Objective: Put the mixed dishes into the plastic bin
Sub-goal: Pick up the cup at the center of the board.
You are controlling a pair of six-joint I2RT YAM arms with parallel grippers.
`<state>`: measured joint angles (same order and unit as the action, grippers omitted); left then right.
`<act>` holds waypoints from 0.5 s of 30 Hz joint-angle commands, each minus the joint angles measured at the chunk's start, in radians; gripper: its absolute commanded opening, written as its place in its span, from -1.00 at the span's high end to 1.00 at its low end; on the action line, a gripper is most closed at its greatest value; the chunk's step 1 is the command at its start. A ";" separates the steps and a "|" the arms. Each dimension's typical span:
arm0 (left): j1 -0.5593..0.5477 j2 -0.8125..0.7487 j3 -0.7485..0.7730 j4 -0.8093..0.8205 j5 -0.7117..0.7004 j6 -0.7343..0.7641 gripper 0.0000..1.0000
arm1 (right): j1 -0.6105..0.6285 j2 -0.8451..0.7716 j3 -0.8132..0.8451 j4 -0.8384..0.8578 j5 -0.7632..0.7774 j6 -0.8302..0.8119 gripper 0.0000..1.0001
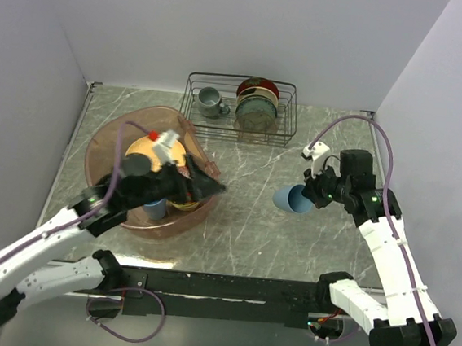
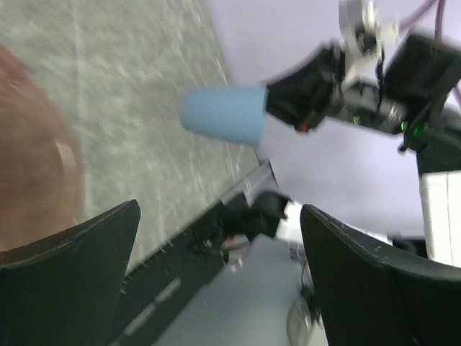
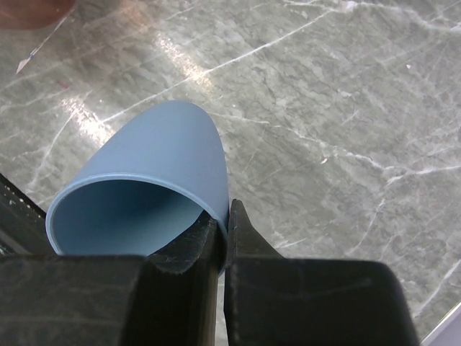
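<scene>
My right gripper [image 1: 309, 195] is shut on the rim of a light-blue cup [image 1: 290, 200], holding it on its side well above the marble table, right of the plastic bin [image 1: 102, 148]. In the right wrist view one finger is inside the cup [image 3: 158, 166] and the other outside, with the gripper [image 3: 225, 216] pinching the wall. My left gripper [image 1: 205, 185] hangs open over the bin's right rim with nothing between its fingers [image 2: 72, 274]. Its camera shows the held cup [image 2: 223, 115] and the bin's wall [image 2: 29, 173]. Inside the bin lie a yellow-orange plate [image 1: 146, 149] and another light-blue cup [image 1: 155, 209].
A black wire rack [image 1: 236, 133] stands at the back with a grey mug [image 1: 211, 101] and upright dark plates [image 1: 257, 106]. White walls close off the left, back and right. The arm bases and a black rail [image 1: 228, 287] run along the near edge.
</scene>
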<state>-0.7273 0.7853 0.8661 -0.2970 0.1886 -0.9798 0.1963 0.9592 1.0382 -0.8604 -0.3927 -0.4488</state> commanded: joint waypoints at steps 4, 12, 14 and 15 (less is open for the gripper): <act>-0.300 0.283 0.232 -0.073 -0.388 -0.082 -0.99 | 0.035 0.004 0.046 0.077 0.044 0.053 1.00; -0.509 0.668 0.648 -0.425 -0.765 -0.276 -0.99 | 0.035 -0.013 0.029 0.095 0.052 0.065 1.00; -0.547 0.751 0.749 -0.569 -0.823 -0.312 -0.99 | 0.038 -0.013 0.028 0.098 0.052 0.068 1.00; -0.555 0.831 0.843 -0.611 -0.830 -0.315 -0.99 | 0.040 -0.013 0.028 0.100 0.051 0.070 1.00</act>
<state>-1.2308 1.4532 1.4944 -0.6506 -0.4511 -1.1957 0.2268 0.9680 1.0447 -0.8162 -0.3515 -0.4007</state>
